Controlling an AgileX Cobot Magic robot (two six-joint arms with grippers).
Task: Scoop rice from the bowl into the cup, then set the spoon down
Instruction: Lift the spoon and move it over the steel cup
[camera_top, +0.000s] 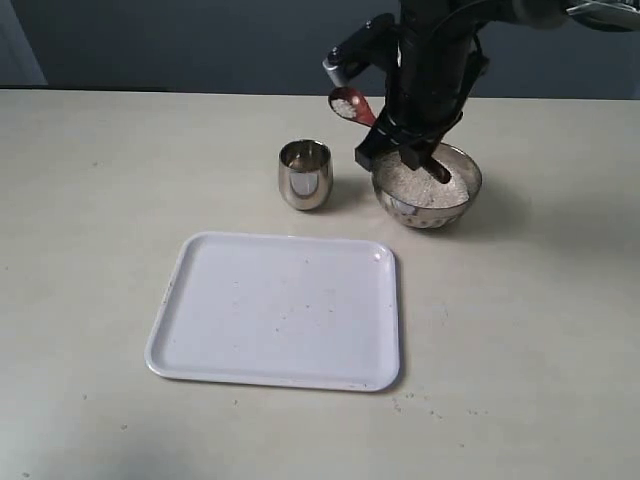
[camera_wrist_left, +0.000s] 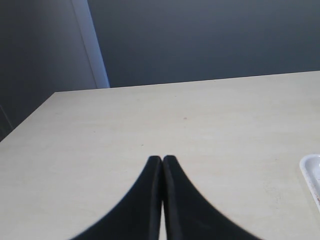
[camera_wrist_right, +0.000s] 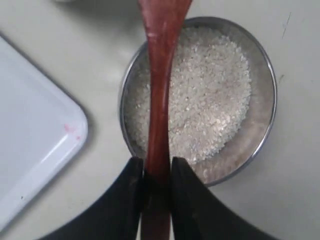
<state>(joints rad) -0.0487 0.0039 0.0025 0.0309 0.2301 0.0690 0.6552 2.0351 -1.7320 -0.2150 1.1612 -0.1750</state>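
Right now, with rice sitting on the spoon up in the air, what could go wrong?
1. The spoon carries a small heap of rice and seems to hang past the rim of the bowl, so a wobble could drop grains on the table.
2. The cup has a much narrower mouth than the bowl, so the pour may miss it.
3. The jaws pinch only the slim handle, so the spoon might twist and tip early.

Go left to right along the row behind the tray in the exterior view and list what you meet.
cup → spoon, held in the air and loaded → bowl holding rice
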